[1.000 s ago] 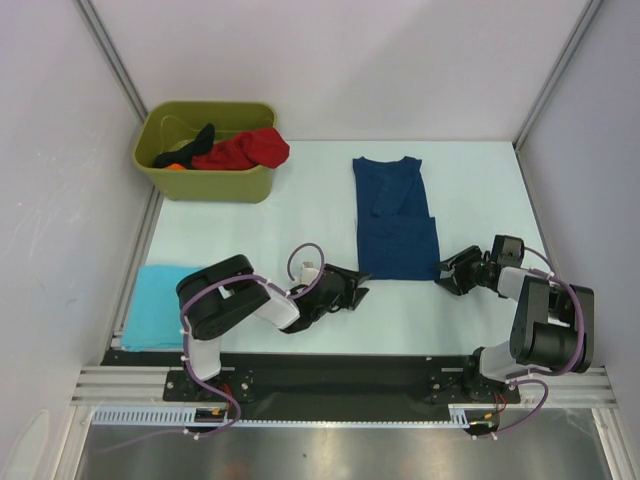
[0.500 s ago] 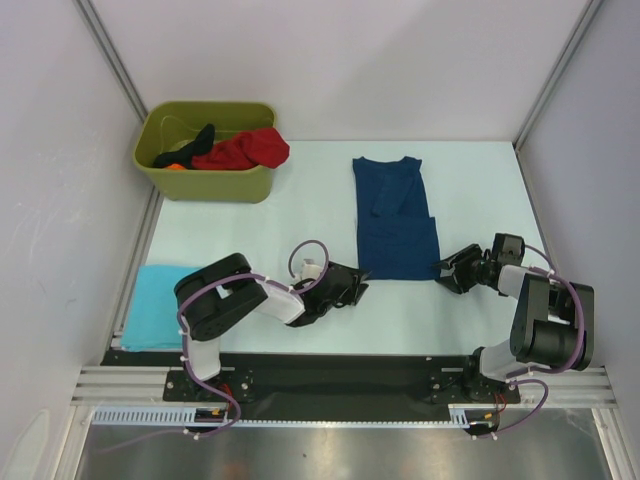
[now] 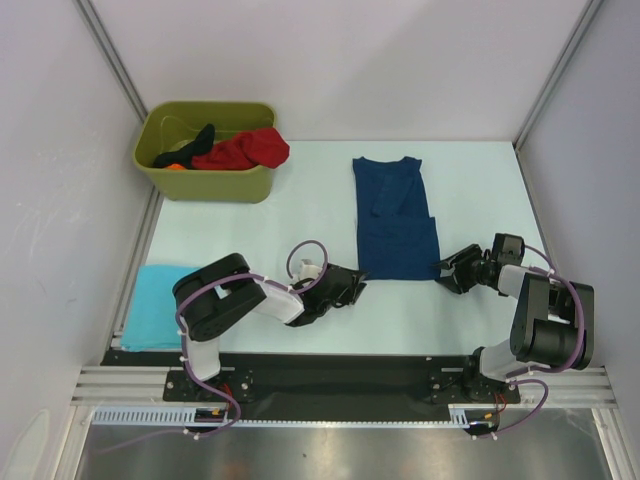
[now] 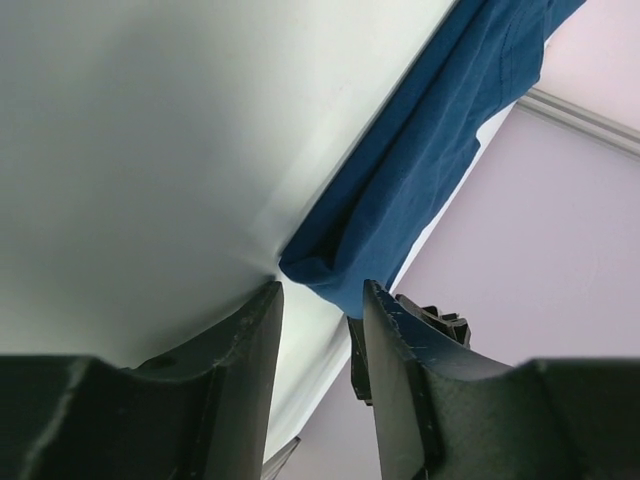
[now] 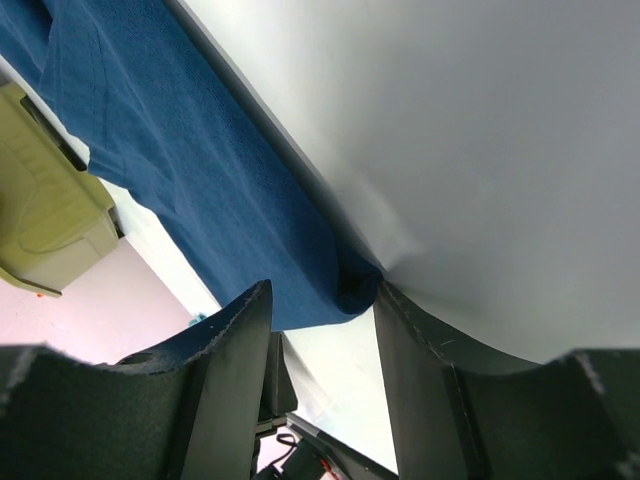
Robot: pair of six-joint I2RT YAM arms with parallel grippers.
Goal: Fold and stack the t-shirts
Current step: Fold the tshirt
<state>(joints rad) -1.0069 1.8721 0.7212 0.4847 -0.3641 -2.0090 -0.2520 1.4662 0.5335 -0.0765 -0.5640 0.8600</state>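
A navy t-shirt (image 3: pixel 395 215) lies folded into a long strip on the white table (image 3: pixel 250 230), collar at the far end. My left gripper (image 3: pixel 352 284) sits low at its near left corner. In the left wrist view the jaws (image 4: pixel 322 290) are open, with the navy corner (image 4: pixel 330 262) just ahead of the tips. My right gripper (image 3: pixel 447 270) is at the near right corner, and its open jaws (image 5: pixel 321 290) straddle the navy hem (image 5: pixel 300 270). A folded turquoise t-shirt (image 3: pixel 155 305) lies at the near left. Red (image 3: pixel 250 150) and black (image 3: pixel 197 138) t-shirts sit in the bin.
The olive-green bin (image 3: pixel 205 175) stands at the far left corner and also shows in the right wrist view (image 5: pixel 50 220). Pale walls close in the table on three sides. The arms' black base rail (image 3: pixel 320 370) runs along the near edge.
My left gripper's jaws have narrowed a little at the shirt's near left corner. The right arm and the shirts have not moved.
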